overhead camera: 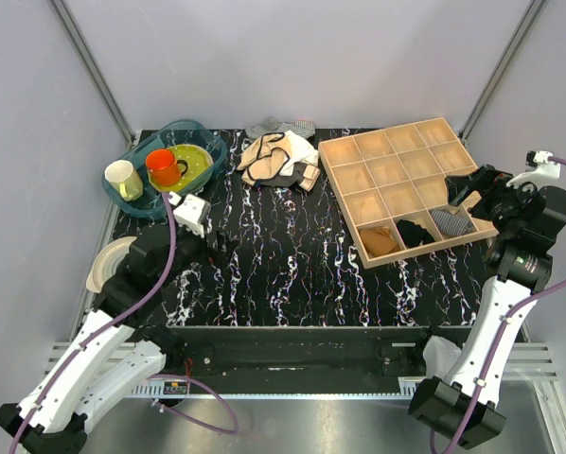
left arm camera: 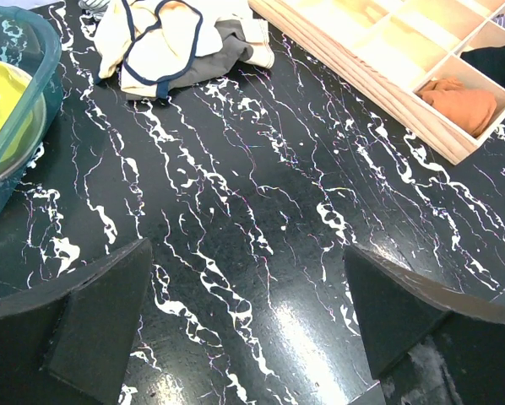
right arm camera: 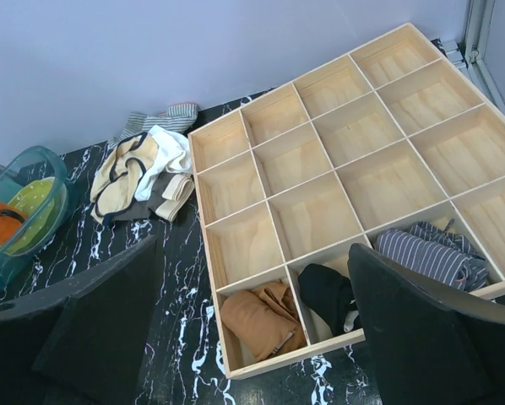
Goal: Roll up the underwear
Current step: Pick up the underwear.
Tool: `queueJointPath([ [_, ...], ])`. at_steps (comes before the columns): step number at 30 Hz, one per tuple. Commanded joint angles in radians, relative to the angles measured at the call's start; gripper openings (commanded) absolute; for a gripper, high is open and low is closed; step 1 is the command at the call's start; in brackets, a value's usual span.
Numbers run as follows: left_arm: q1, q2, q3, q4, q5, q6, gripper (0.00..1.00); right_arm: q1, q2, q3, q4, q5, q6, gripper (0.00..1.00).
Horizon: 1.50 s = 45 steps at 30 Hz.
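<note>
The underwear (overhead camera: 267, 157) is pale beige with thin black edging and lies crumpled on top of a small clothes pile at the back middle of the black marble table. It also shows in the left wrist view (left arm camera: 155, 46) and in the right wrist view (right arm camera: 122, 173). My left gripper (overhead camera: 219, 249) is open and empty, low over bare table, well in front and to the left of the pile (left arm camera: 248, 287). My right gripper (overhead camera: 472, 189) is open and empty, above the near right part of the wooden tray (right arm camera: 252, 287).
The wooden compartment tray (overhead camera: 338, 189) holds an orange-brown bundle (overhead camera: 380, 240), a black bundle (overhead camera: 416, 232) and a striped bundle (overhead camera: 451, 222) in its front row. A teal basin (overhead camera: 141, 203) holds a yellow bowl, an orange cup (overhead camera: 162, 166) and a cream mug. A white plate (overhead camera: 103, 263) lies at the left edge.
</note>
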Motion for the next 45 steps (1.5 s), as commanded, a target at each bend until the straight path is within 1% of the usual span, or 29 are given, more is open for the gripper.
queueJointPath([
  [1, 0.005, -0.002, -0.002, 0.061, -0.012, 0.008, 0.99, -0.003, -0.015, 0.022, 0.001, -0.015, -0.003, 1.0],
  [4, 0.006, -0.001, -0.01, 0.074, -0.012, 0.0, 0.99, -0.003, -0.016, 0.016, 0.007, -0.048, -0.003, 1.0],
  [7, 0.011, 0.004, -0.017, 0.094, -0.013, -0.012, 0.99, -0.003, -0.021, -0.001, 0.019, -0.139, -0.027, 1.0],
  [8, 0.012, 0.005, -0.017, 0.094, -0.015, -0.014, 0.99, -0.003, -0.021, -0.004, 0.025, -0.21, -0.04, 1.0],
  [10, 0.018, 0.022, -0.014, 0.098, -0.013, -0.024, 0.99, -0.003, -0.024, -0.016, 0.03, -0.304, -0.09, 1.0],
  [11, 0.02, 0.031, -0.014, 0.1, -0.013, -0.029, 0.99, -0.003, -0.024, -0.021, 0.03, -0.421, -0.122, 1.0],
  [13, 0.026, 0.062, -0.004, 0.1, -0.012, -0.037, 0.99, -0.003, -0.021, -0.044, 0.022, -0.514, -0.184, 1.0],
  [14, 0.028, 0.071, 0.001, 0.1, -0.012, -0.037, 0.99, -0.002, -0.016, -0.051, 0.027, -0.569, -0.185, 1.0],
  [15, 0.029, 0.082, 0.003, 0.098, 0.016, -0.035, 0.99, -0.002, -0.01, -0.07, 0.039, -0.587, -0.185, 1.0],
  [17, 0.029, 0.099, 0.009, 0.098, 0.025, -0.029, 0.99, -0.002, -0.007, -0.097, 0.053, -0.601, -0.181, 1.0],
  [20, 0.029, 0.108, 0.009, 0.112, 0.04, -0.018, 0.99, -0.003, -0.027, -0.178, 0.125, -0.582, -0.162, 1.0],
  [21, 0.029, 0.113, 0.015, 0.115, 0.045, -0.017, 0.99, -0.003, -0.048, -0.23, 0.177, -0.584, -0.147, 1.0],
  [24, 0.029, 0.151, 0.039, 0.111, 0.048, -0.014, 0.99, -0.003, -0.086, -0.3, 0.252, -0.604, -0.129, 1.0],
  [29, 0.029, 0.22, 0.046, 0.15, 0.059, -0.05, 0.99, -0.003, -0.1, -0.303, 0.265, -0.611, -0.123, 1.0],
  [33, 0.029, 0.254, 0.05, 0.187, 0.05, -0.078, 0.99, -0.003, -0.107, -0.3, 0.243, -0.605, -0.144, 1.0],
  [45, 0.035, 0.315, 0.151, 0.18, -0.002, -0.072, 0.99, -0.003, -0.108, -0.301, 0.205, -0.596, -0.188, 1.0],
])
